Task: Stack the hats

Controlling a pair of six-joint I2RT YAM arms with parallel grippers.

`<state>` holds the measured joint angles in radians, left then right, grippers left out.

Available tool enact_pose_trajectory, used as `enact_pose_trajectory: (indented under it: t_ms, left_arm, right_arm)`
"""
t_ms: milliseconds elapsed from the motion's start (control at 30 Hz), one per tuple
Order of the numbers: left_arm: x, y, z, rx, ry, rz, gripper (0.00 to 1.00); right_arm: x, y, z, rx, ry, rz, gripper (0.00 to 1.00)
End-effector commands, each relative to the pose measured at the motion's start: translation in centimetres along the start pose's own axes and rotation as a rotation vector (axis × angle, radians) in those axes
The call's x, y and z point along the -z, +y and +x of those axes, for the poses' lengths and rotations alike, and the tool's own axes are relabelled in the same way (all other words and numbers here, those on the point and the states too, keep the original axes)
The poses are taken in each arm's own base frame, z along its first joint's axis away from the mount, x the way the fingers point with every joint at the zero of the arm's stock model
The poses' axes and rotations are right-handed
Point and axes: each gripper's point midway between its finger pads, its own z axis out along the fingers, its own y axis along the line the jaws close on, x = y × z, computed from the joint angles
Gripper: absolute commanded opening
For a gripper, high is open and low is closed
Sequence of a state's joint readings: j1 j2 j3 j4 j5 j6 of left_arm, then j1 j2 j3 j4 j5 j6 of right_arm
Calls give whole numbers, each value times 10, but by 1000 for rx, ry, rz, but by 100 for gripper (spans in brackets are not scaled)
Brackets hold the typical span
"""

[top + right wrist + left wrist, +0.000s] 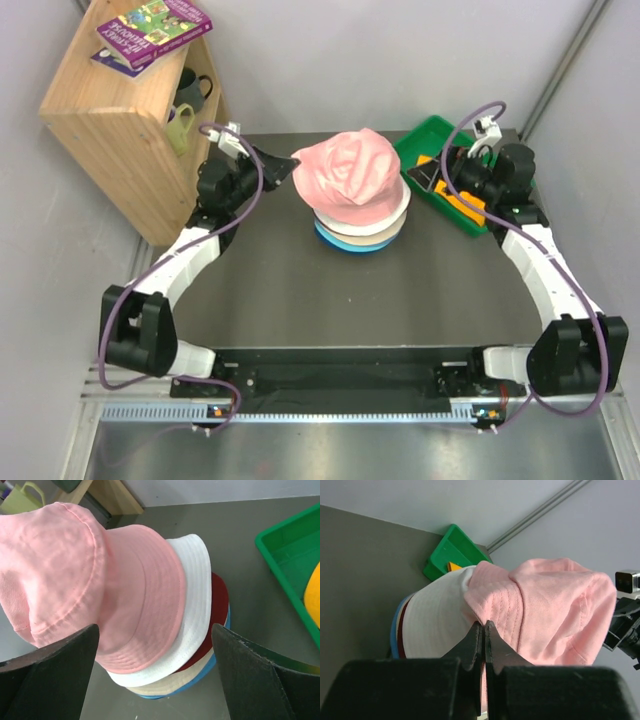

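Your left gripper (484,626) pinches the pink hat (555,610) to steady it on the hat pile (197,580); your right gripper (155,630) is spread wide, holding nothing.

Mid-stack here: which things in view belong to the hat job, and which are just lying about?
Job: pink hat (left fingers pinch it), white hat, dark red hat, beige hat, blue hat, orange-yellow hat.
Lying about: green tray, wooden shelf, books, mugs.
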<state>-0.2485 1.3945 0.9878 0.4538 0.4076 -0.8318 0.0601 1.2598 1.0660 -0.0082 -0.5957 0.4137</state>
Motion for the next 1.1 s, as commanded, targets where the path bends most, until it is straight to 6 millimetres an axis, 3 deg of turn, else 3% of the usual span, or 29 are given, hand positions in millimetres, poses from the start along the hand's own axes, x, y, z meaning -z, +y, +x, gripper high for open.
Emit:
enact_pose_trajectory:
  t_ms: [0,200,400,633,1067]
  left_arm:
    - [1,13,1,37,-13,32,0]
    - [-4,31,16,44,27,25,0]
    - [-4,47,25,43,48,-5,0]
    - [-8,51,29,48,64,-4,0]
    - [-11,51,27,44,62,-2,0]
  right_arm:
    - [10,23,-24,52,-110,-91,92]
    - [6,26,-10,0,-116,-177,85]
    - [-9,23,0,-56,-99,-251,81]
    - [-28,8,17,-114,-56,-283,80]
    - [-36,7,44,-178,-1,-335,79]
